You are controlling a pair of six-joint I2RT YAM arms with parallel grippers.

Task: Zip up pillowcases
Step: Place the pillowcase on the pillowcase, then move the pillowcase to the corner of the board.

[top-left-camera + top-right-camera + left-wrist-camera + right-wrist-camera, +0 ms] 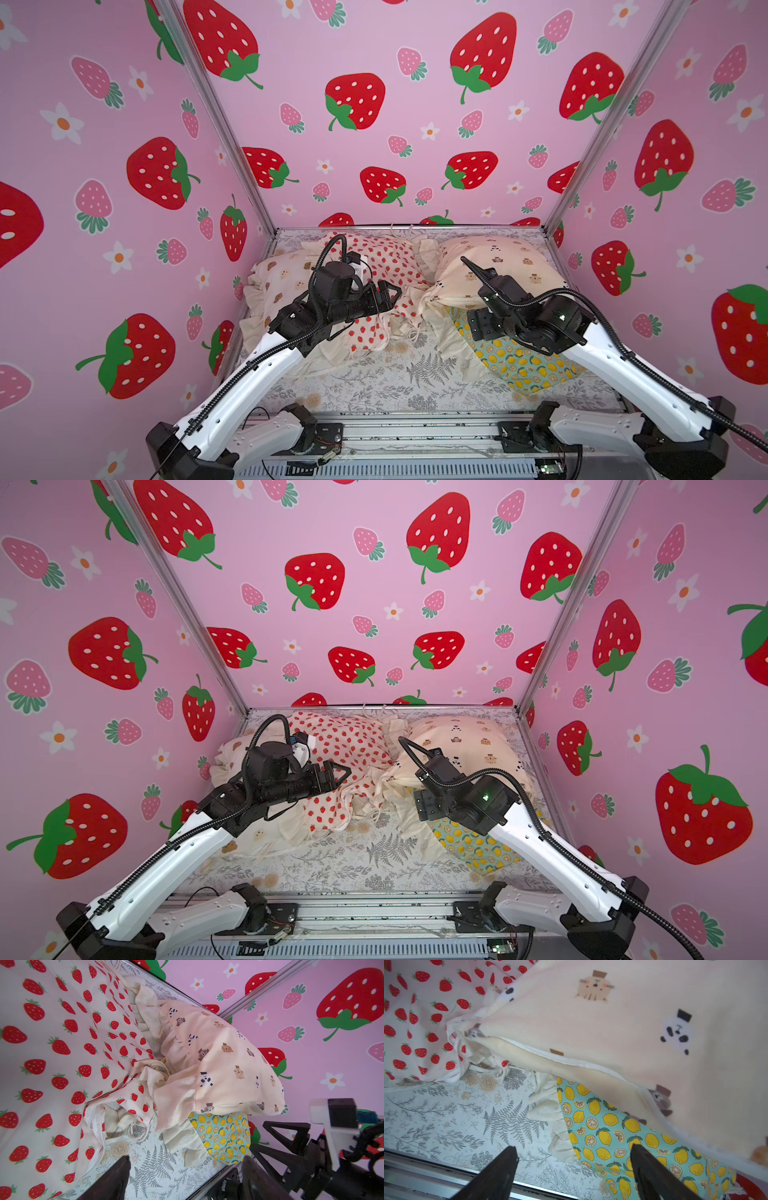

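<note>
Nearest, at the bottom of both top views, the bench rail carries the two arm bases. Beyond it lies the flat fern-print sheet (415, 374), bare in the middle.

The right jaws stand apart and empty. In the right wrist view they hang over the sheet and the lemon pillowcase (612, 1126), which lies at the lower right of a top view. Just past their tips, above them in that frame, is the panda pillowcase (612, 1022). It rests on the lemon one. Its open seam (550, 1059) runs as a long slant from centre left down to the lower right, with cream filling showing in the gap. No slider can be seen.

The left jaws are also released and hold nothing. They point toward frame right above the strawberry pillowcase (395, 262), farther from that seam, so the right arm (623, 365) looks better placed to work along it.

The bear-face pillowcase (282, 274) sits at the left. Behind everything stand pink strawberry-print walls (374, 104).
</note>
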